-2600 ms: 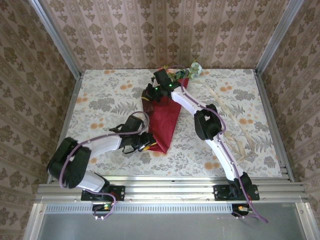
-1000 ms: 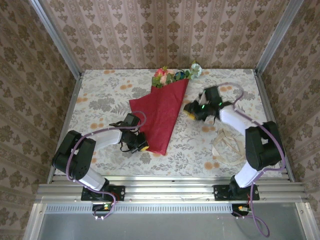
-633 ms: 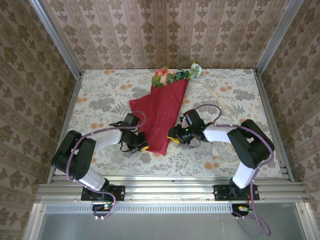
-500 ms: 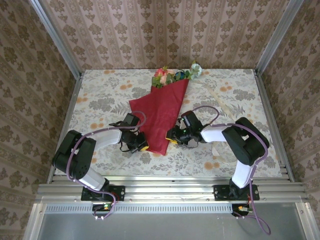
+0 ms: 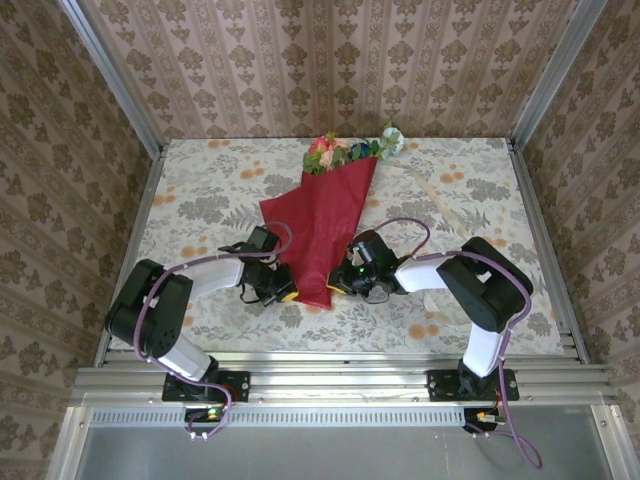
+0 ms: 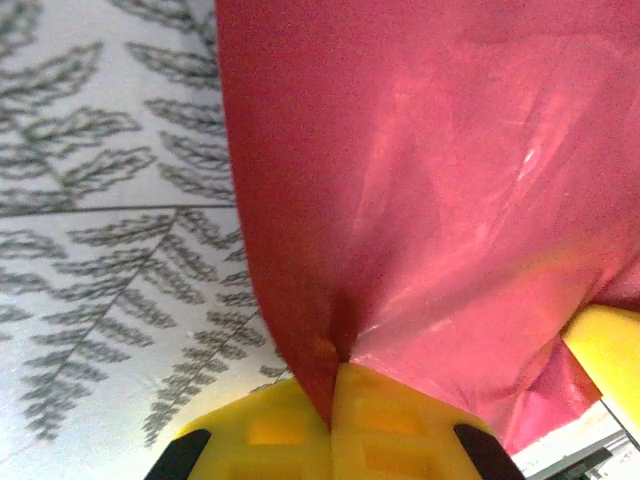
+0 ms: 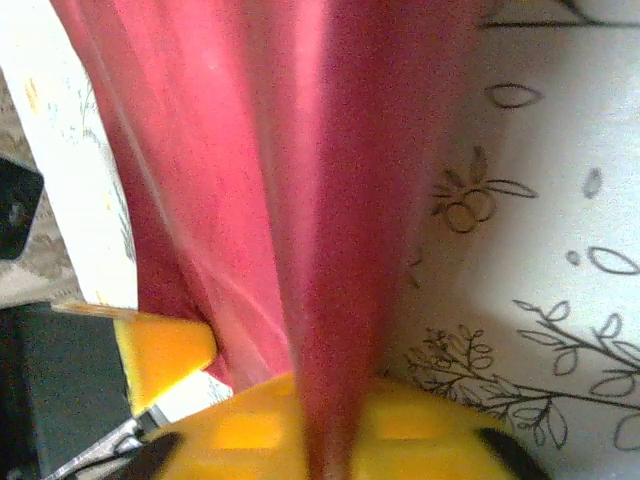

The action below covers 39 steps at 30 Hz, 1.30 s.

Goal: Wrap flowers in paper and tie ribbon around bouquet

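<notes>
- The left arm (image 5: 195,280) lies low over the tablecloth (image 5: 200,200) on the left side and reaches to the right.
- The left gripper (image 5: 283,291) sits at the near left edge of the bouquet (image 5: 325,220). In the left wrist view its yellow fingers (image 6: 290,425) are pressed tight together, with a fold of the red paper (image 6: 420,180) pinched between them. The paper puckers right where they bite. Grey fern leaves printed on the cloth lie flat beside that fold.
- The bouquet lies flat on the cloth in the middle. Its wide end points far away from the arms' bases. Its thin tip points near, and it ends between the two grippers.
- The flowers (image 5: 335,152) stick out of the wide far end — pink, orange and pale heads with green leaves.
- The right gripper (image 5: 338,283) sits at the near right edge of the bouquet, just across the tip from the left one. In the right wrist view its yellow fingers (image 7: 240,430) are squeezed shut on a thin fold of the paper that stands up between them.
- The right arm (image 5: 470,285) bends back to its base at the near right.
- The ribbon (image 5: 430,192) lies loose on the cloth to the right of the bouquet — apart from it and not tied around it.
</notes>
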### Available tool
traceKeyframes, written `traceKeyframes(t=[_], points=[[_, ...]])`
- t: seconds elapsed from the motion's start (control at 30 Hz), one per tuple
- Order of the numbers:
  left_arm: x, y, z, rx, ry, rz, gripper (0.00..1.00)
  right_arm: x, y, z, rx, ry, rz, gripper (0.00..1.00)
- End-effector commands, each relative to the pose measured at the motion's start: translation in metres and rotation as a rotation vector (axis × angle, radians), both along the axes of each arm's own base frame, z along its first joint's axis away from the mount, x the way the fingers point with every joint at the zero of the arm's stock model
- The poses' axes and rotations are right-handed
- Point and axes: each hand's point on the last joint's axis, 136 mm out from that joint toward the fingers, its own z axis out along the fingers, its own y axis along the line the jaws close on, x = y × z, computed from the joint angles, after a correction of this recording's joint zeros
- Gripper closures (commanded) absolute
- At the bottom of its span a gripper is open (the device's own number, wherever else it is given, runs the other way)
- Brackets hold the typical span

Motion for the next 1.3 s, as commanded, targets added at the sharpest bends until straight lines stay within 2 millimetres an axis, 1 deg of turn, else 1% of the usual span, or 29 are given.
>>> traceKeyframes(t=[0.0, 0.1, 0.2, 0.23, 0.3, 0.37, 0.43, 0.47, 0.5, 0.57, 0.6, 0.63, 0.67, 0.7, 0.73, 0.77, 0.8, 0.87, 0.9, 0.93, 0.97, 1.0, 1.03, 1.1, 1.13, 1.17, 1.2, 1.23, 1.27], points=[[-0.035, 0.033, -0.044, 0.172, 0.126, -0.010, 1.00, 0.014, 0.000, 0.005, 0.020, -0.076, -0.039, 1.00], [-0.036, 0.035, -0.044, 0.176, 0.128, -0.010, 1.00, 0.025, -0.004, 0.015, 0.054, -0.145, -0.069, 0.99], [-0.035, 0.034, -0.043, 0.170, 0.120, -0.008, 1.00, 0.039, -0.006, 0.020, 0.086, -0.186, -0.079, 0.74], [-0.034, 0.033, -0.042, 0.168, 0.118, -0.008, 1.00, 0.045, -0.005, 0.020, 0.096, -0.192, -0.080, 0.68], [-0.034, 0.034, -0.043, 0.169, 0.120, -0.012, 1.00, 0.057, -0.008, 0.017, 0.098, -0.194, -0.093, 0.63], [-0.034, 0.033, -0.043, 0.171, 0.119, -0.016, 1.00, 0.070, -0.014, 0.011, 0.097, -0.187, -0.112, 0.63], [-0.035, 0.034, -0.043, 0.177, 0.123, -0.021, 1.00, 0.081, -0.021, 0.007, 0.095, -0.184, -0.130, 0.64], [-0.034, 0.034, -0.043, 0.179, 0.120, -0.023, 1.00, 0.086, -0.024, 0.006, 0.093, -0.183, -0.135, 0.66], [-0.035, 0.035, -0.043, 0.182, 0.122, -0.023, 1.00, 0.091, -0.028, 0.006, 0.094, -0.184, -0.141, 0.71], [-0.035, 0.036, -0.043, 0.185, 0.120, -0.025, 1.00, 0.099, -0.034, 0.008, 0.095, -0.196, -0.150, 0.96], [-0.035, 0.036, -0.044, 0.188, 0.122, -0.025, 1.00, 0.102, -0.037, 0.010, 0.090, -0.205, -0.154, 1.00], [-0.035, 0.036, -0.044, 0.189, 0.121, -0.027, 1.00, 0.106, -0.040, 0.011, 0.083, -0.212, -0.157, 1.00], [-0.035, 0.036, -0.044, 0.189, 0.121, -0.029, 1.00, 0.110, -0.043, 0.012, 0.075, -0.217, -0.159, 0.98], [-0.034, 0.036, -0.043, 0.190, 0.121, -0.030, 1.00, 0.113, -0.044, 0.013, 0.074, -0.218, -0.158, 0.87], [-0.035, 0.036, -0.044, 0.192, 0.122, -0.031, 1.00, 0.118, -0.046, 0.013, 0.069, -0.215, -0.163, 0.72], [-0.034, 0.036, -0.043, 0.191, 0.121, -0.032, 1.00, 0.123, -0.048, 0.014, 0.064, -0.218, -0.171, 0.64], [-0.034, 0.036, -0.043, 0.191, 0.122, -0.032, 1.00, 0.128, -0.050, 0.014, 0.061, -0.221, -0.178, 0.61], [-0.033, 0.035, -0.043, 0.192, 0.121, -0.033, 1.00, 0.141, -0.056, 0.014, 0.058, -0.223, -0.199, 0.60], [-0.033, 0.035, -0.043, 0.193, 0.123, -0.034, 1.00, 0.147, -0.058, 0.014, 0.060, -0.225, -0.209, 0.60], [-0.033, 0.035, -0.044, 0.193, 0.124, -0.036, 1.00, 0.154, -0.061, 0.015, 0.063, -0.227, -0.221, 0.64], [-0.033, 0.035, -0.043, 0.193, 0.125, -0.036, 1.00, 0.162, -0.063, 0.015, 0.066, -0.229, -0.229, 0.82], [-0.033, 0.035, -0.043, 0.192, 0.126, -0.037, 1.00, 0.167, -0.064, 0.016, 0.071, -0.232, -0.233, 0.96], [-0.032, 0.034, -0.044, 0.192, 0.125, -0.039, 1.00, 0.172, -0.066, 0.016, 0.071, -0.235, -0.239, 1.00], [-0.032, 0.034, -0.044, 0.193, 0.129, -0.042, 1.00, 0.181, -0.069, 0.017, 0.065, -0.239, -0.249, 1.00], [-0.032, 0.034, -0.043, 0.193, 0.129, -0.044, 1.00, 0.186, -0.071, 0.017, 0.060, -0.239, -0.254, 0.89], [-0.031, 0.034, -0.043, 0.193, 0.129, -0.047, 1.00, 0.191, -0.072, 0.017, 0.056, -0.237, -0.260, 0.72], [-0.031, 0.034, -0.043, 0.195, 0.127, -0.048, 1.00, 0.195, -0.072, 0.017, 0.054, -0.236, -0.266, 0.66], [-0.031, 0.034, -0.043, 0.194, 0.129, -0.050, 1.00, 0.200, -0.073, 0.018, 0.052, -0.238, -0.273, 0.63], [-0.031, 0.033, -0.043, 0.194, 0.131, -0.053, 1.00, 0.205, -0.073, 0.017, 0.051, -0.237, -0.278, 0.62]])
